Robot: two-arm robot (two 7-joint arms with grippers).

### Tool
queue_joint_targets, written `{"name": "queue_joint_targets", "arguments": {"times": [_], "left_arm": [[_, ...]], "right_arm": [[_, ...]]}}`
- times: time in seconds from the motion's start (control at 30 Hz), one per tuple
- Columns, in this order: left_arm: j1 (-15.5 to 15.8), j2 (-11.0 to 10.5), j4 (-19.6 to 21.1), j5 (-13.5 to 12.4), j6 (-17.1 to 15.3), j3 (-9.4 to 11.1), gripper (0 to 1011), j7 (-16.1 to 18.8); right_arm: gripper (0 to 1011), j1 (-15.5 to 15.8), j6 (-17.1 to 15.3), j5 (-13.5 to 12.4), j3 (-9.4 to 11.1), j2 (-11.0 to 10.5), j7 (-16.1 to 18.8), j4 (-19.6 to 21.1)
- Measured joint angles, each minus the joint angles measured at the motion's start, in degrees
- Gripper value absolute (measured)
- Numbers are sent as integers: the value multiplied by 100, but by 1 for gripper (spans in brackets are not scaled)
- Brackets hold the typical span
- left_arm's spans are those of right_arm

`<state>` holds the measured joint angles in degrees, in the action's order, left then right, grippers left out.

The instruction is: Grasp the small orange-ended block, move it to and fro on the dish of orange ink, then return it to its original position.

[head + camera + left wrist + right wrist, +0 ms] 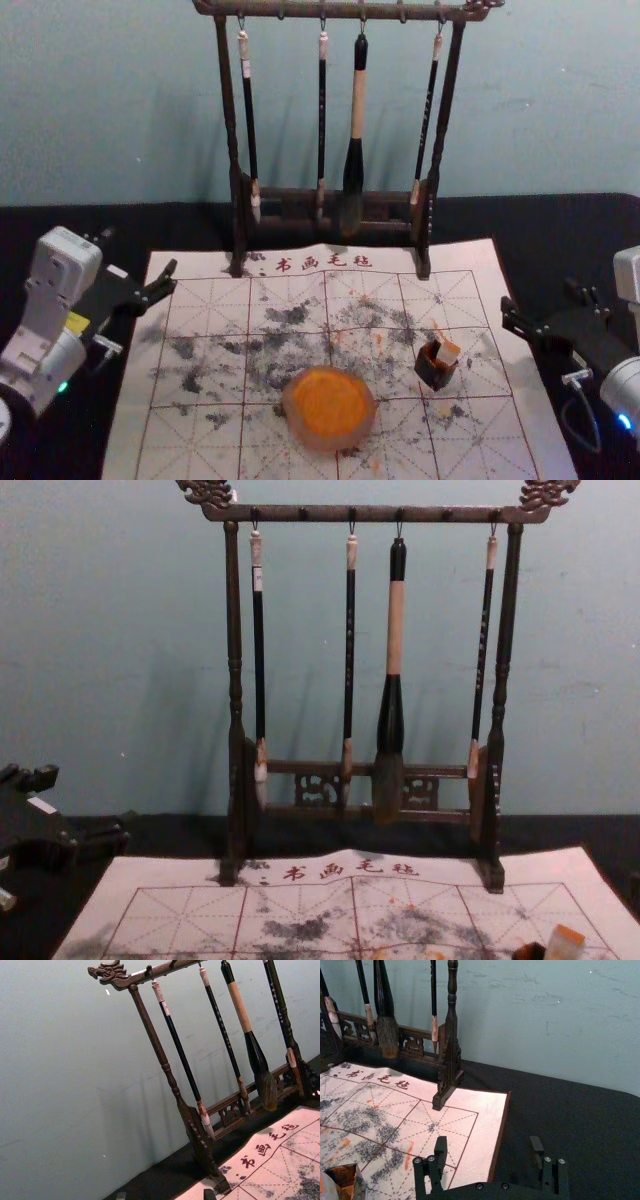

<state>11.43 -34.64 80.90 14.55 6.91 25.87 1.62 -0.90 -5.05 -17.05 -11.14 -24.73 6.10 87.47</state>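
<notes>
The small pale block with the orange end [447, 351] stands tilted in a dark little box [434, 374], right of the round dish of orange ink [329, 407]. In the chest view the block [565, 942] has its orange end up. My left gripper [139, 251] is open at the mat's far-left edge, away from dish and block; its fingertips are apart in its wrist view [165, 1195]. Off to the right of the box, my right gripper [542, 302] is open, with nothing between its fingers [487, 1147]. The box [350, 1180] is partly cut off in the right wrist view.
A dark wooden rack [428, 225] with several hanging brushes stands across the back of the ink-stained writing mat [200, 300]. Black cloth [550, 1110] covers the table around the mat, and a pale wall rises behind.
</notes>
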Motion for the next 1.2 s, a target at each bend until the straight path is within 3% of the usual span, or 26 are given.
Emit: {"name": "queue_joint_targets", "arguments": {"times": [1.2], "left_arm": [[0,0,0,0,0,0,1001,0]], "right_arm": [[1000,2,9,-18,-3,-14,21,21]]}}
